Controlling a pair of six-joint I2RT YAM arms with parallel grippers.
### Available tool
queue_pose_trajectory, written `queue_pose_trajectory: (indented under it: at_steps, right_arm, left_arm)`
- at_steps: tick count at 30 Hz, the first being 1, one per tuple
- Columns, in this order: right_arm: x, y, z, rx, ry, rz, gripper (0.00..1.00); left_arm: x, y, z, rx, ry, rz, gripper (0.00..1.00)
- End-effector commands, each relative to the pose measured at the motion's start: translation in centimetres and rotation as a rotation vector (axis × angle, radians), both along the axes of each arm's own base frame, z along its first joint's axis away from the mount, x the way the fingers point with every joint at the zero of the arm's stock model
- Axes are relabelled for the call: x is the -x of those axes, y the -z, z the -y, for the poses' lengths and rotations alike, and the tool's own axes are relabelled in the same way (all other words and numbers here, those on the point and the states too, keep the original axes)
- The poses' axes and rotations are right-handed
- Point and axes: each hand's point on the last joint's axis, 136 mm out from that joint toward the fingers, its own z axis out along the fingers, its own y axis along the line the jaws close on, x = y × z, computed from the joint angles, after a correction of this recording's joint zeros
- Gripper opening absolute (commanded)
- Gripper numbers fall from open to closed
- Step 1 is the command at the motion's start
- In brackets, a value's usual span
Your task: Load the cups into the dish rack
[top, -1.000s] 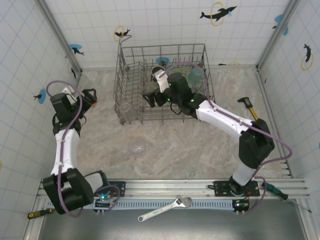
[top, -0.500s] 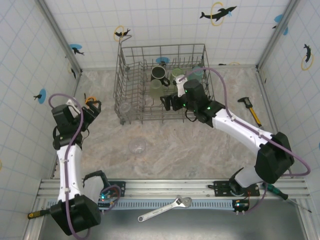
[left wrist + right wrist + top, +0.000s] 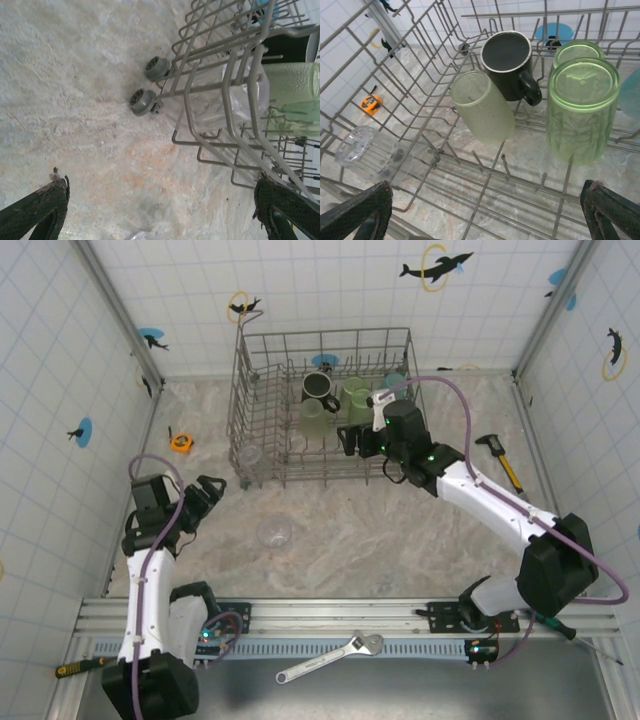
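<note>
Jaws of the left tool (image 3: 208, 495) gape wide and empty. At its 4 o'clock a small clear see-through plastic cup (image 3: 274, 532) sits loose on the mottled beige stone-look counter (image 3: 340, 540). It looks light, thin-walled and slick, so I'd pinch one wall at the rim, gently. At its 12 o'clock the large grey wire dish rack (image 3: 240, 410) holds a black handled mug (image 3: 510, 65) and pale-green ribbed tumblers (image 3: 482, 112). The right tool (image 3: 348, 443), spread wide and empty, hangs at the rack's near side. Tiled walls close in.

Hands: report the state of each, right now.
Left hand: open, holding nothing.
Right hand: open, holding nothing.
</note>
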Motion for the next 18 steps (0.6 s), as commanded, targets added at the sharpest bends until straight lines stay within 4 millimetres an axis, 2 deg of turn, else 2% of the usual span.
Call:
queue_pose_trajectory:
  at_steps: [1, 8, 18]
  right_arm:
    - [-1.7, 0.1, 0.7, 0.002, 0.042, -0.012, 0.99]
    - [-3.4, 0.1, 1.6, -0.036, 0.069, -0.006, 0.99]
    - [-4.7, 1.5, 0.6, -0.081, 0.061, -0.061, 0.99]
  left_arm:
    - [0.6, 1.1, 0.7, -0.015, 0.005, -0.046, 0.98]
    - [2.0, 4.4, 3.7, -0.135, 0.099, -0.188, 0.98]
    - [2.5, 4.1, 4.1, -0.227, 0.144, -0.193, 0.98]
